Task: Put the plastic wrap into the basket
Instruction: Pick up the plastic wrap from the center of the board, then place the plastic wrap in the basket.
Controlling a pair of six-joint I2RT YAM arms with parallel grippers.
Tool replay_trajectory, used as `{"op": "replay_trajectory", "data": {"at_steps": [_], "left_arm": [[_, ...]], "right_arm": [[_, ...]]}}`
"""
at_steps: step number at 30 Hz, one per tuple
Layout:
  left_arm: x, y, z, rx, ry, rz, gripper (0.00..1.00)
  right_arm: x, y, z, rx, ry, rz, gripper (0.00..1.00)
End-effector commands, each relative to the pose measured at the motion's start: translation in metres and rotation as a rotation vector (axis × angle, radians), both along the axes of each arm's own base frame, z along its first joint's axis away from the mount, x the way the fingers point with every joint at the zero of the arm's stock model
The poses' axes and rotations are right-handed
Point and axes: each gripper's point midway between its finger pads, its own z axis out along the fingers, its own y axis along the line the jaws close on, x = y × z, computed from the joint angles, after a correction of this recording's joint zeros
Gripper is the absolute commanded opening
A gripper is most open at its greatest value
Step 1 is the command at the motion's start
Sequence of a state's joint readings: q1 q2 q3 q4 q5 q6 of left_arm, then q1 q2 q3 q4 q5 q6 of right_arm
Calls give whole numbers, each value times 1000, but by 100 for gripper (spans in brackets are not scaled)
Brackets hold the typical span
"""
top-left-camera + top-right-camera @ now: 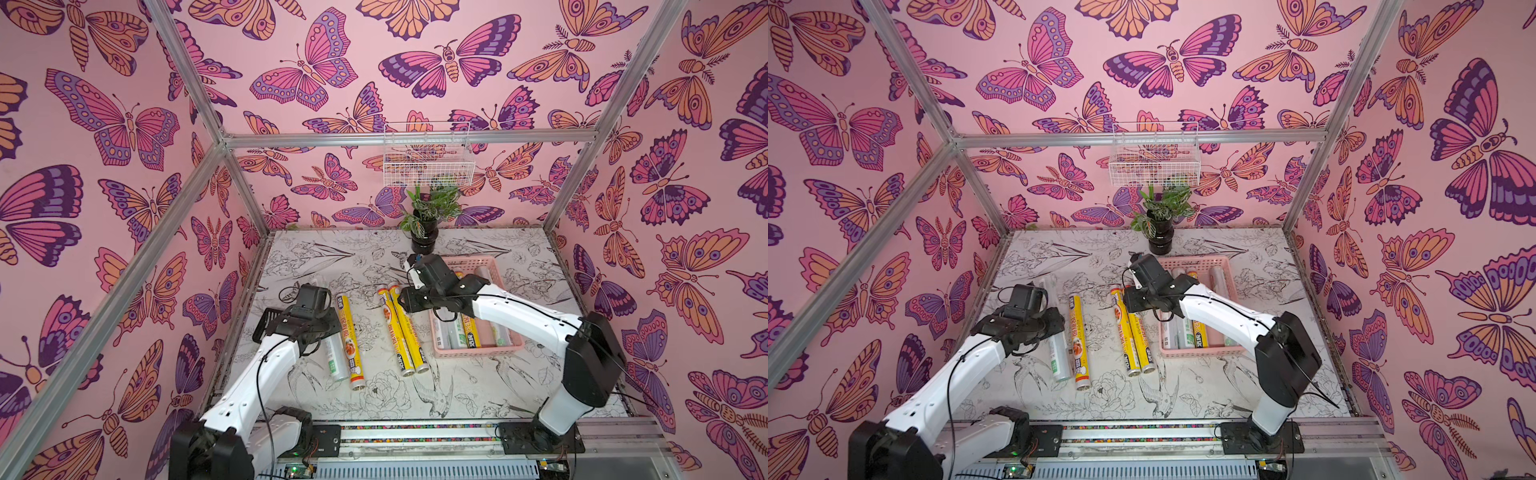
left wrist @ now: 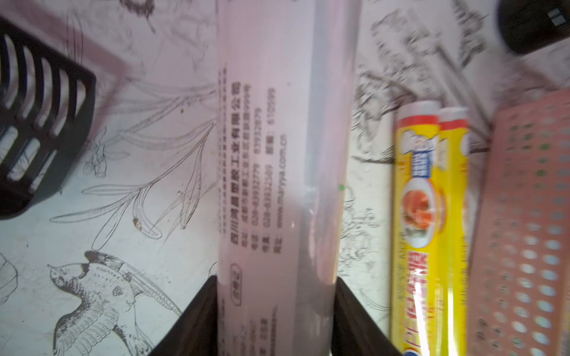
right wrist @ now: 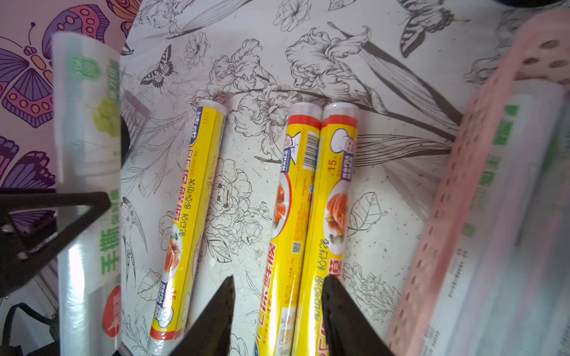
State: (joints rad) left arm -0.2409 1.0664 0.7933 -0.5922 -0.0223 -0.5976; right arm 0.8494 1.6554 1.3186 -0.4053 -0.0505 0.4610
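While left end effector [image 2: 276, 279] pinches silvery roll [image 2: 277, 138], axis twelve-to-six, basket [image 1: 478, 350] lies at its three o'clock, parallel; right end effector [image 3: 280, 279] spread.

We count three yellow rolls [image 1: 350, 340] and one silvery roll [image 1: 336, 357] on the table. In the one pink basket [image 1: 478, 354] there is one yellow roll [image 1: 471, 330] and apparently three silvery rolls [image 1: 457, 337], with an arm [image 1: 519, 316] hiding part. Also one wire basket [image 1: 428, 166], one plant [image 1: 430, 205] and one black scoop [image 1: 266, 323].
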Motion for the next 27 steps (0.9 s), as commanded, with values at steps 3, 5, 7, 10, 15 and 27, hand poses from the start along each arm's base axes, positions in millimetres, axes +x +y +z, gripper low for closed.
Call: {"op": "replay_trajectory", "data": {"at_steps": [3,5,7,10,15,27], "left_arm": [[37,-71,68,-191,-212,-155,16],[46,-104,75,-219,-232,-222,16],[54,-139,83,-266,-246,-278,16],[68,-195,71,-334,-203,-359,16],[83,-273,71,-407,-184,-472,16],[116,-379,64,-599,-129,-446,13]], "right_arm": [[19,-44,26,23,-101,-146,49],[24,-62,29,26,-111,-196,49],[28,-81,33,33,-123,-255,49],[32,-111,36,42,-145,-336,49],[31,-161,34,36,-138,-435,49],[25,-243,16,32,-75,-611,49]]}}
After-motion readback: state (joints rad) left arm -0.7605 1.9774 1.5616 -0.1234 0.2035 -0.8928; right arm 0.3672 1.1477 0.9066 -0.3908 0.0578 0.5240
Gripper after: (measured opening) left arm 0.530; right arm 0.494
